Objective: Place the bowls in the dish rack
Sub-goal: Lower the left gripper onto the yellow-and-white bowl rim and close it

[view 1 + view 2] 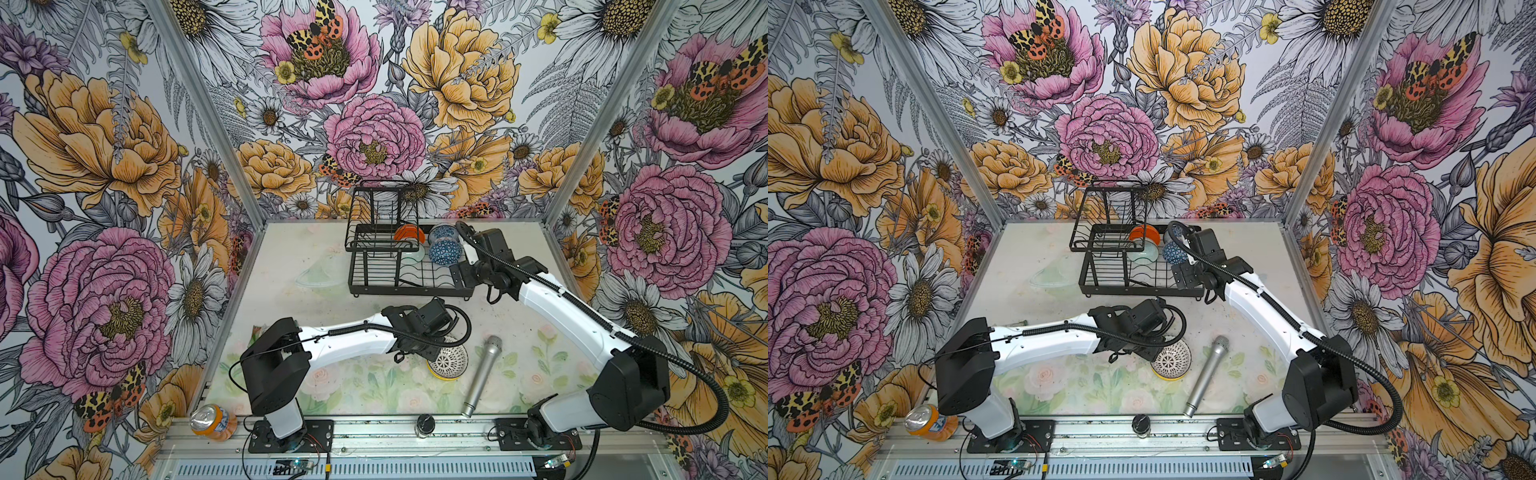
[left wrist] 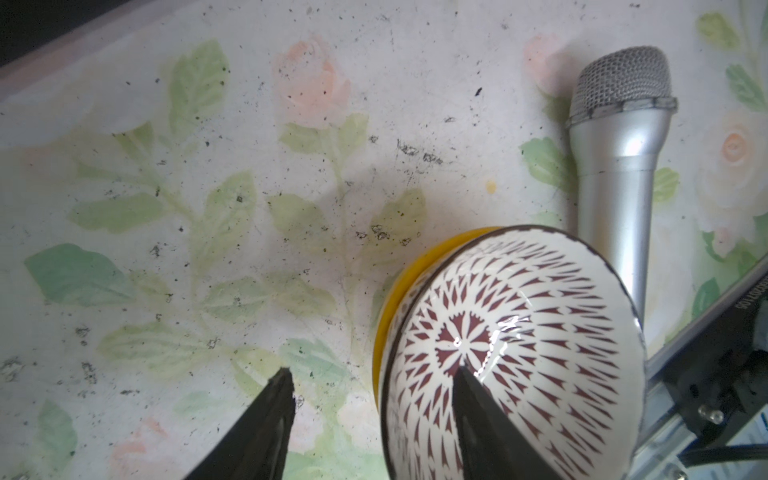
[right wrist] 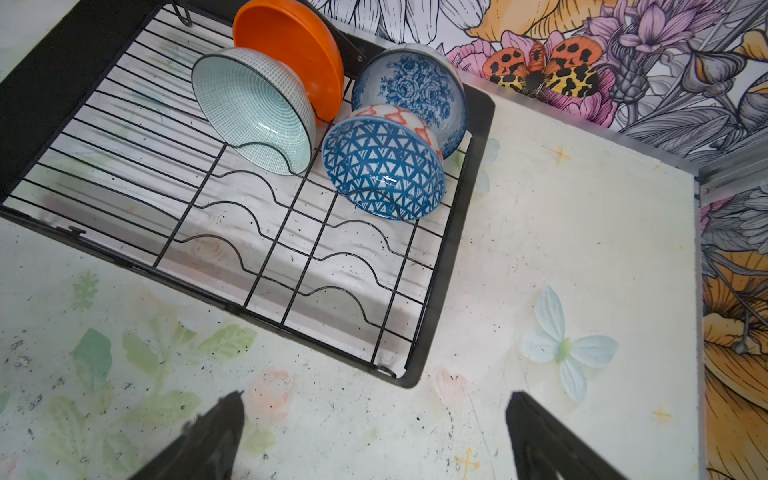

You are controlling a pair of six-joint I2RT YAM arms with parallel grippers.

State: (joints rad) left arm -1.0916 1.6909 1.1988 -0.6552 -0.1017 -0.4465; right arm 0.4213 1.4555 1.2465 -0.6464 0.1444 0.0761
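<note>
A white bowl (image 2: 519, 332) with a dark lattice pattern sits nested in a yellow bowl (image 2: 399, 299) on the table; both top views show the pair (image 1: 448, 362) (image 1: 1170, 359). My left gripper (image 2: 376, 376) straddles their left rim. One finger (image 2: 473, 399) is inside the white bowl and the other stands outside, a gap away, so the jaws are open. The black wire dish rack (image 3: 453, 257) (image 1: 411, 286) holds an orange bowl (image 3: 291, 54), a pale teal bowl (image 3: 253, 108), a blue floral bowl (image 3: 411, 91) and a blue geometric bowl (image 3: 382, 166). My right gripper (image 3: 374, 399) hangs open and empty over the table by the rack's corner.
A silver microphone (image 1: 484, 374) (image 2: 619, 166) lies right beside the nested bowls. A clear glassy object (image 1: 320, 272) lies left of the rack. An orange drink can (image 1: 212, 419) and a small dark jar (image 1: 424, 424) sit on the front rail.
</note>
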